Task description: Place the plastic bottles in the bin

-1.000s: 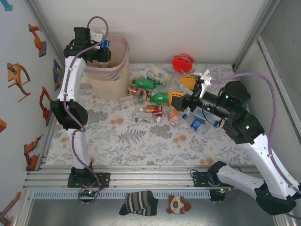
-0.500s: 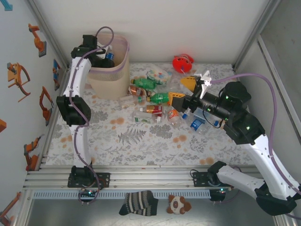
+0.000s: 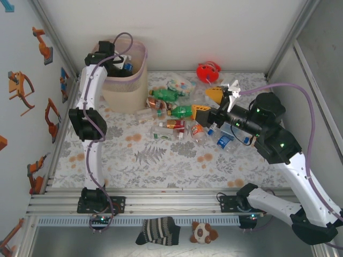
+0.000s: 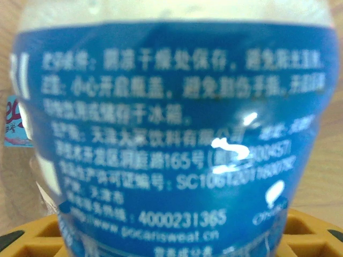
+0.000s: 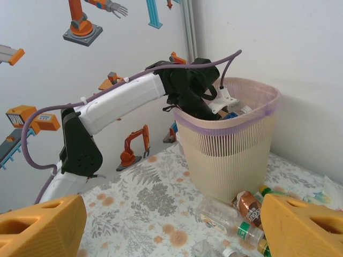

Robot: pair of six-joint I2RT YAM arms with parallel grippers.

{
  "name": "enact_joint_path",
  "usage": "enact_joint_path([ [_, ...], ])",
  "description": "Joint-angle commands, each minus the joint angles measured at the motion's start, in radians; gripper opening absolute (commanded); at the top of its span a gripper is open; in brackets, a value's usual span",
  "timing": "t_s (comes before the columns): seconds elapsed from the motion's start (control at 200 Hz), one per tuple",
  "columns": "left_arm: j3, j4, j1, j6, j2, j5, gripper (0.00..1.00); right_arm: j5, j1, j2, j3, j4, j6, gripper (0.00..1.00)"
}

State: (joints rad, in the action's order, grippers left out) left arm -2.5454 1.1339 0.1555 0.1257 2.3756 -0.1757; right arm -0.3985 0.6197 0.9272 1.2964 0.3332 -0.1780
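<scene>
Item 1, my left gripper (image 3: 120, 63): clamped on a blue-labelled bottle (image 4: 171, 134), held within the mouth of the pink bin (image 3: 126, 91).
Item 2, my right gripper (image 5: 171, 225): jaws spread wide, holding nothing, above the loose bottles (image 3: 174, 110) heaped on the floral table (image 3: 161, 155) beside that bin.

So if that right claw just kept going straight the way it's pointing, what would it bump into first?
Probably the clear bottle lying on the table just ahead of the open right gripper. The pink bin stands behind it, though depth is hard to judge.
</scene>
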Motion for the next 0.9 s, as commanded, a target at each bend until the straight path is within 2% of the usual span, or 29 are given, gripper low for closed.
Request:
enact_joint_path([
  [0.0, 0.018, 0.117, -0.023, 0.011, 0.069, 0.075, 0.54, 0.003, 0.008, -0.008, 0.003, -0.013, 0.011, 0.84],
  [0.16, 0.01, 0.099, -0.022, -0.012, 0.011, 0.027, 0.66, 0.003, 0.009, -0.008, 0.006, -0.012, 0.007, 0.83],
  [0.546, -0.022, 0.041, -0.024, -0.07, -0.148, -0.104, 0.81, 0.006, 0.009, -0.015, 0.001, -0.019, -0.003, 0.83],
  [0.791, -0.02, 0.015, -0.024, -0.092, -0.205, -0.163, 0.83, 0.0, 0.009, -0.013, 0.002, -0.028, -0.006, 0.83],
  [0.896, -0.018, 0.004, -0.024, -0.092, -0.217, -0.17, 0.77, 0.0, 0.009, -0.013, 0.0, -0.028, -0.004, 0.83],
])
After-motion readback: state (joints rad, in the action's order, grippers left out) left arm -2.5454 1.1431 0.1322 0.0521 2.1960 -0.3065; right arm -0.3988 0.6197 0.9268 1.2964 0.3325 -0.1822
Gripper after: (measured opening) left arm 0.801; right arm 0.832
